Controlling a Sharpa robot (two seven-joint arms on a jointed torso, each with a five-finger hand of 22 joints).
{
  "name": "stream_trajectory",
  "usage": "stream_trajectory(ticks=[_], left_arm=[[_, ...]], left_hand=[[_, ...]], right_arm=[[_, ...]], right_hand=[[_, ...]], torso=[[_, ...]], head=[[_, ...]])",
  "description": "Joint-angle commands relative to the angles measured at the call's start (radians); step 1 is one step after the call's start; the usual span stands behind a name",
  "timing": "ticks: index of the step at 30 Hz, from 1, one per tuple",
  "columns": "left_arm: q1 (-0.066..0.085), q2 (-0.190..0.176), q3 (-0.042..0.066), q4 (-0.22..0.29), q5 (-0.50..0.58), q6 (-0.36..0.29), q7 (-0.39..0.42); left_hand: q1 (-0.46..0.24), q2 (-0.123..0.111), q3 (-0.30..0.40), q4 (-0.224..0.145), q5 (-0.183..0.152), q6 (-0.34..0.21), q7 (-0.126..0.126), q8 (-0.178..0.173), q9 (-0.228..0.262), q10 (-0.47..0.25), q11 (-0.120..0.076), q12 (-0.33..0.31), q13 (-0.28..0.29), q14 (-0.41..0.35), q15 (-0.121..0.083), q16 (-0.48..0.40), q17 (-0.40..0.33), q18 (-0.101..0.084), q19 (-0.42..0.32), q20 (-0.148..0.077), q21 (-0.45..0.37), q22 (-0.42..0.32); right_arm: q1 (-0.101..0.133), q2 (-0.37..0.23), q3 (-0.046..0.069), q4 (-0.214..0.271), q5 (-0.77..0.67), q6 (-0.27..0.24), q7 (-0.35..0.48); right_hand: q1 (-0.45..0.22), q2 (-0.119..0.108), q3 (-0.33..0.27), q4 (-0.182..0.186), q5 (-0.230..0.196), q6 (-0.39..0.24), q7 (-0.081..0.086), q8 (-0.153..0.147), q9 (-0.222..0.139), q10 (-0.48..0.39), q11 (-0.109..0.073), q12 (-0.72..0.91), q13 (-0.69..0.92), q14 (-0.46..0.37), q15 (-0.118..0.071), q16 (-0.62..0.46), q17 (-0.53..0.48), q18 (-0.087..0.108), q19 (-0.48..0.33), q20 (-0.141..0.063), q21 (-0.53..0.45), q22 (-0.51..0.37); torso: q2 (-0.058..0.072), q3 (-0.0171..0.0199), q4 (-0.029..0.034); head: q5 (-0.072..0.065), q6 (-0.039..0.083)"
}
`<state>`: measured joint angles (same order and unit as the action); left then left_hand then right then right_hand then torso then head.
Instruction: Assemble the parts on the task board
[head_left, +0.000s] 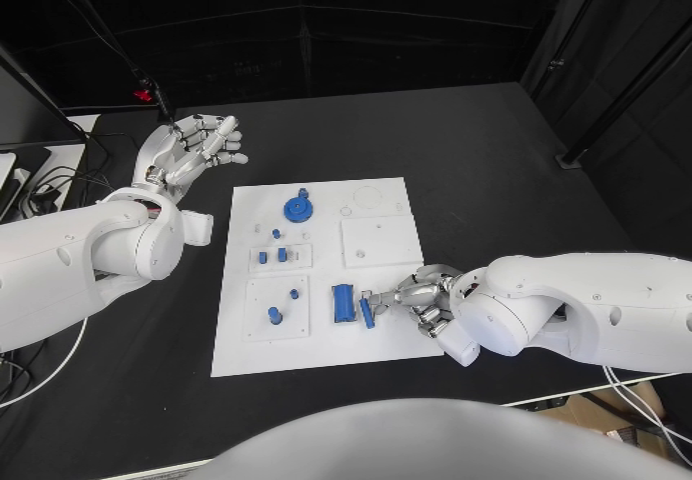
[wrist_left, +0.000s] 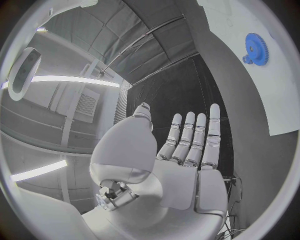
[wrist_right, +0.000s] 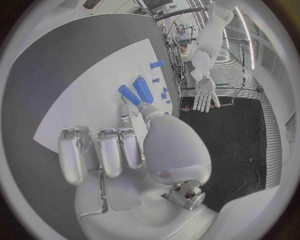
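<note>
Worktop (head_left: 476, 160) under your arms is matte black, and the task board (head_left: 378, 340), a flat white rectangular plate, lies in its middle. Your right hand (head_left: 415, 297) sits over the board's right edge with its silver fingers curled in; its thumb tip touches a slim blue bar (head_left: 368, 314) lying on the board, but you cannot tell from these views whether the bar is actually pinched. Just beside that bar lies a wider blue block (head_left: 342, 303), oblong and smooth. Left of it, two small blue pegs (head_left: 274, 315) stand in a raised white square, and a row of short blue pieces (head_left: 281, 255) sits in another raised panel above. A round blue toothed gear (head_left: 297, 208) rests near the board's far edge. Your left hand (head_left: 198, 147) hovers off the board's far left corner, palm open, metallic fingers spread and straight, holding nothing.
</note>
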<state>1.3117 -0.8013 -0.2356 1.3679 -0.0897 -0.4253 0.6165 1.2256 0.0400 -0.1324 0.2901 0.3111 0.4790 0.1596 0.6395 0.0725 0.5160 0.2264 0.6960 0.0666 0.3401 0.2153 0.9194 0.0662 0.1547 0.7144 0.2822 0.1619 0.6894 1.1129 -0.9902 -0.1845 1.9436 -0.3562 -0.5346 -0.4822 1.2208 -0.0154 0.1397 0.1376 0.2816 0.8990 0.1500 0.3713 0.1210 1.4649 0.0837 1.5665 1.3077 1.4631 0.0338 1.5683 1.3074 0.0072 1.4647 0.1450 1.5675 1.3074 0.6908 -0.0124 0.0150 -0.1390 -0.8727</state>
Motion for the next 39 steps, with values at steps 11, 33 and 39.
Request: stream_trajectory(ticks=[11, 33, 39], left_arm=[[0.001, 0.0, 0.001, 0.0, 0.0, 0.009, 0.004], [0.001, 0.0, 0.001, -0.001, 0.0, 0.01, 0.002], [0.001, 0.002, 0.001, -0.002, 0.0, 0.011, 0.0]], left_hand=[[-0.002, 0.009, -0.006, 0.002, 0.005, -0.009, 0.109, 0.004, -0.001, -0.006, 0.0, 0.005, -0.002, -0.001, -0.007, 0.005, -0.001, 0.001, 0.003, 0.0, 0.006, 0.001], [-0.002, 0.009, -0.006, 0.002, 0.005, -0.009, 0.109, 0.004, -0.001, -0.006, 0.0, 0.005, -0.002, -0.001, -0.007, 0.005, -0.001, 0.001, 0.003, 0.0, 0.006, 0.001], [0.0, 0.011, -0.008, 0.002, 0.005, -0.009, 0.109, 0.005, -0.002, -0.006, 0.0, 0.006, -0.002, -0.001, -0.007, 0.006, -0.001, 0.0, 0.002, 0.0, 0.008, 0.002]], right_arm=[[0.001, 0.004, 0.0, -0.001, 0.005, 0.005, -0.002], [0.001, -0.026, 0.0, 0.01, -0.349, 0.204, -0.131], [0.001, -0.024, 0.0, 0.013, -0.409, 0.285, -0.157]], right_hand=[[-0.017, -0.001, -0.02, 0.008, -0.009, 0.007, 0.0, -0.012, -0.003, 0.106, -0.002, 0.004, 0.263, 0.108, -0.006, 0.002, 0.263, -0.007, 0.106, -0.008, 0.003, 0.263], [-0.046, 0.014, -0.204, 0.126, -0.23, 0.014, -0.037, 0.147, 0.103, 0.106, -0.033, 0.004, 0.263, 0.108, -0.04, 0.002, 0.263, -0.007, 0.106, -0.037, 0.003, 0.263], [-0.041, 0.018, -0.25, 0.15, -0.234, 0.017, -0.05, 0.21, 0.152, 0.106, -0.047, 0.004, 0.263, 0.108, -0.049, 0.002, 0.263, -0.007, 0.106, -0.048, 0.003, 0.263]], torso=[[0.0, 0.0001, 0.0001], [0.0, -0.0002, -0.0024], [0.001, 0.0005, -0.0003]], head=[[0.002, 0.0], [0.004, 0.0], [0.0, 0.0]])
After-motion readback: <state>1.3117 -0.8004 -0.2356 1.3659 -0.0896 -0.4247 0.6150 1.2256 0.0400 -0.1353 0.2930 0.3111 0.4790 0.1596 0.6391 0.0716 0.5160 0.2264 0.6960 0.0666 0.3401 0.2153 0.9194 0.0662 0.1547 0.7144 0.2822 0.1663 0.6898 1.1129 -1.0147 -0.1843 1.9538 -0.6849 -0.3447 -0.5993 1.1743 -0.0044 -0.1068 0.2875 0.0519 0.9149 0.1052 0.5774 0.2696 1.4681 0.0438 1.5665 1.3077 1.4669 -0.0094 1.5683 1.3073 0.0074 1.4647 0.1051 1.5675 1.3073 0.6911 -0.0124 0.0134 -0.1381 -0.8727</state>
